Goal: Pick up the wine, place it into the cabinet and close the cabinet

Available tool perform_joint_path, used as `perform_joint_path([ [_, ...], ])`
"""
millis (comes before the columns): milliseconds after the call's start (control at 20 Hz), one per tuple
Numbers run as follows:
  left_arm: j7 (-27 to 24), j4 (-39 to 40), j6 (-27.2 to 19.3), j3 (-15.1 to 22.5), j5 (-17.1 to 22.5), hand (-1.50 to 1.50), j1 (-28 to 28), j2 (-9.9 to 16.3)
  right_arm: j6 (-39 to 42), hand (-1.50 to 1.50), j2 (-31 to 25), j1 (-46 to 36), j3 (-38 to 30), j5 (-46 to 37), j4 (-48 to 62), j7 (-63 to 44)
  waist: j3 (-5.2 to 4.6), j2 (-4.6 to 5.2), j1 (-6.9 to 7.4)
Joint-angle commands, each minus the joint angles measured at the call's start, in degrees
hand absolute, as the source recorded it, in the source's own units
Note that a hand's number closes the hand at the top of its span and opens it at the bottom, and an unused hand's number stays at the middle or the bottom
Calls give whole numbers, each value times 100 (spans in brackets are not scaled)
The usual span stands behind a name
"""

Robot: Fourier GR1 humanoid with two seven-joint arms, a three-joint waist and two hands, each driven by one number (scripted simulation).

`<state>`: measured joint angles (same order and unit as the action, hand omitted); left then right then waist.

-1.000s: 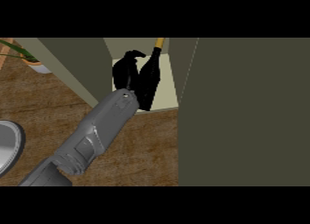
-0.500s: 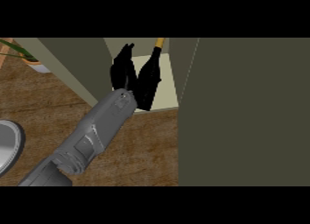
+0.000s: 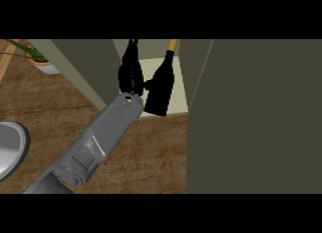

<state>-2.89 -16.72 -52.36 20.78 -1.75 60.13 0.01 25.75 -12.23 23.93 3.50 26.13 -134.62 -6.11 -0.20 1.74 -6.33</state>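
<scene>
- The dark glass wine bottle (image 3: pixel 160 88) (yellow-capped neck) stands inside the open olive cabinet (image 3: pixel 80 68).
- The black left hand (image 3: pixel 131 68) sits just beside it, fingers straight, touching its left side.

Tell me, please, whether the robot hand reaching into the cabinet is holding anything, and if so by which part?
The wine bottle stands inside the cabinet, and the robot hand sits right beside its body. Both are black and overlap, so it cannot be told whether the fingers grip the bottle.

we note dim, even light, no clear source. cabinet door (image 3: pixel 258 113) reads flat dark olive. wine bottle (image 3: pixel 159 86) and left hand (image 3: pixel 131 68) merge into black silhouettes. soft sheen on forearm (image 3: pixel 100 139); pale cabinet shelf (image 3: pixel 180 91) bright.
</scene>
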Motion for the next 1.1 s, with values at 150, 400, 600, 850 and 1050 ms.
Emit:
perform_joint_path([
  [150,-929,-642,-83,-315,657,-150,-278,-1,-238,-150,157,161,308,-45,-540,-204,2,-54,92],
  [400,-1597,-1045,-167,-511,1181,-150,-654,-1,-293,-150,5,367,108,187,-801,-314,7,-109,192],
  [600,-1904,-1349,97,-747,1711,-150,-567,-1,-320,-150,-55,198,26,284,-637,-318,8,-105,267],
  [850,-2295,-1901,387,-445,2123,-150,-972,-1,-492,-150,-116,493,79,393,-1188,-604,10,-157,387],
  [1050,-2482,-2296,548,-61,2467,-150,-1320,-1,-593,-150,121,352,477,-164,-948,-433,13,-165,465],
])
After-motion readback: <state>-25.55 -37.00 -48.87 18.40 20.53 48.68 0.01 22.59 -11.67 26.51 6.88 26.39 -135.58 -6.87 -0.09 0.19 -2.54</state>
